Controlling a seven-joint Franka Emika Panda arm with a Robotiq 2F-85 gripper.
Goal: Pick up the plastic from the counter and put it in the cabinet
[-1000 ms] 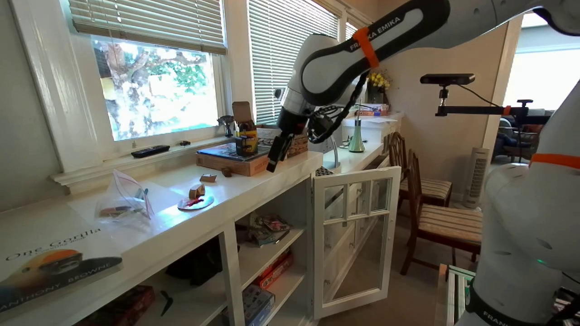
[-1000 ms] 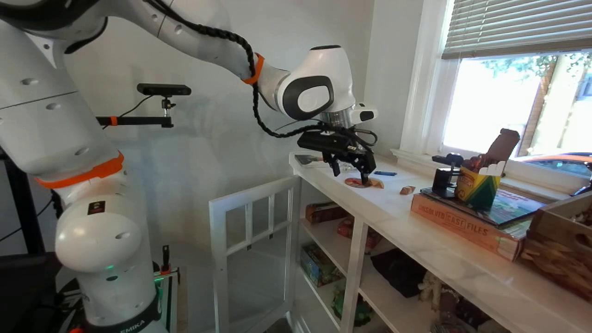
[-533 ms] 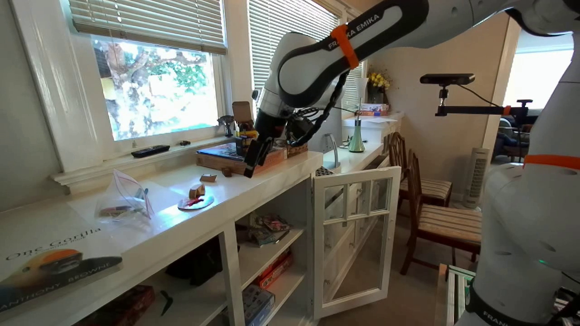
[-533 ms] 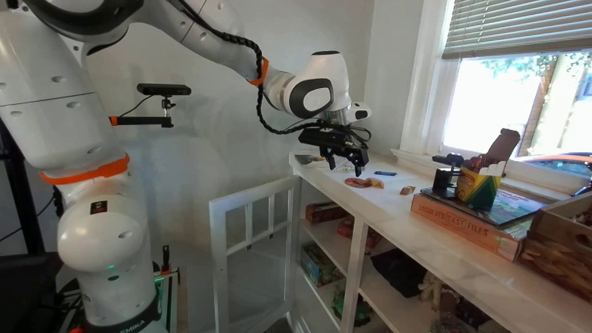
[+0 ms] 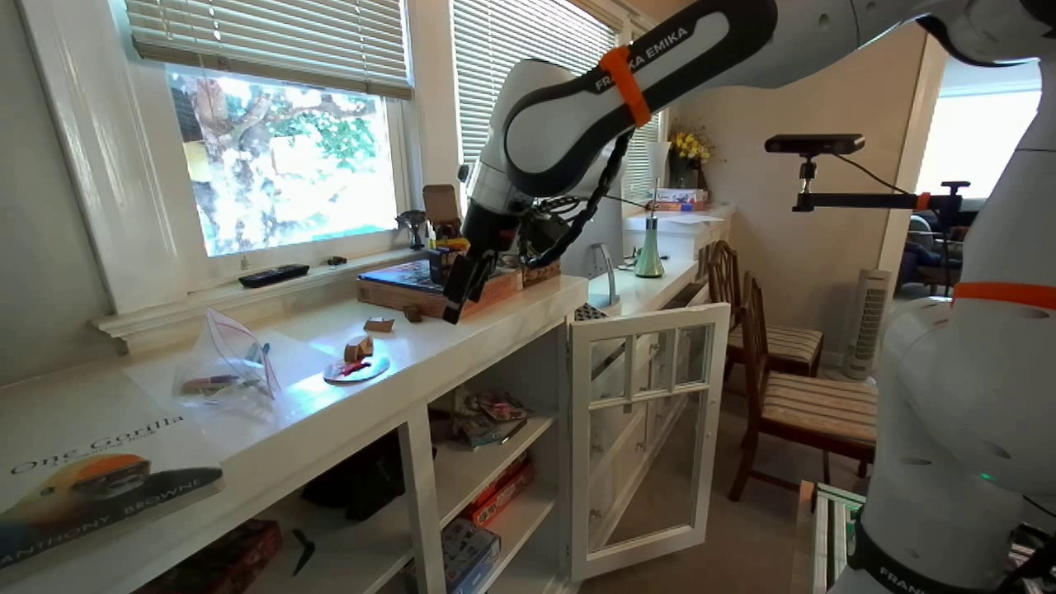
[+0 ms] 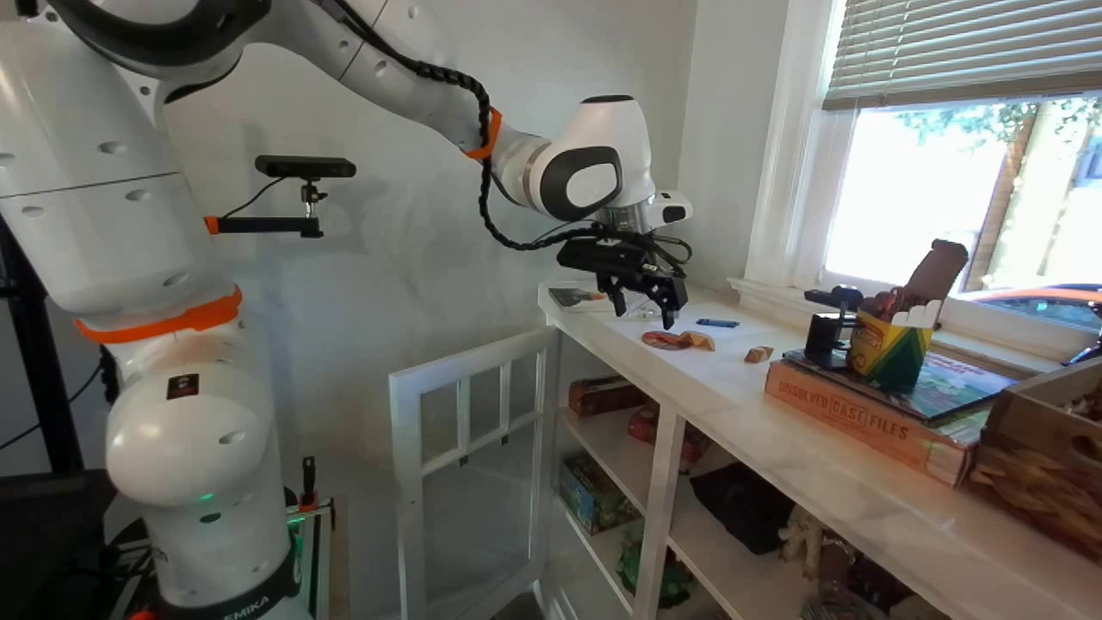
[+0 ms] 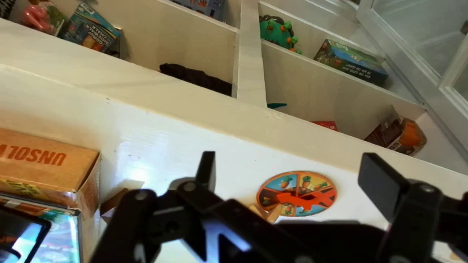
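In an exterior view, a clear plastic bag (image 5: 224,371) with small things inside sits on the counter (image 5: 466,367), just beside a book (image 5: 99,495) and near a round disc (image 5: 367,370). A brown piece (image 5: 359,349) stands right beside the disc. The gripper (image 5: 462,308) hangs tilted above the counter, well apart from the bag. Below, the cabinet (image 5: 418,474) shows its shelves (image 5: 470,472), and its glass-paned door (image 5: 648,397) stands open.

In an exterior view, the bag is partly hidden behind the jaws, which point down over the counter. A blue stick (image 6: 717,323) lies near the disc; farther along, a crayon box (image 6: 891,351) stands on stacked boxes (image 6: 861,419).

In the wrist view, the jaws are spread wide. The disc, with an orange arrow (image 7: 306,201) on it, shows flat on the counter in the gap between them. A black cloth (image 7: 195,77) lies on a shelf of the cabinet.
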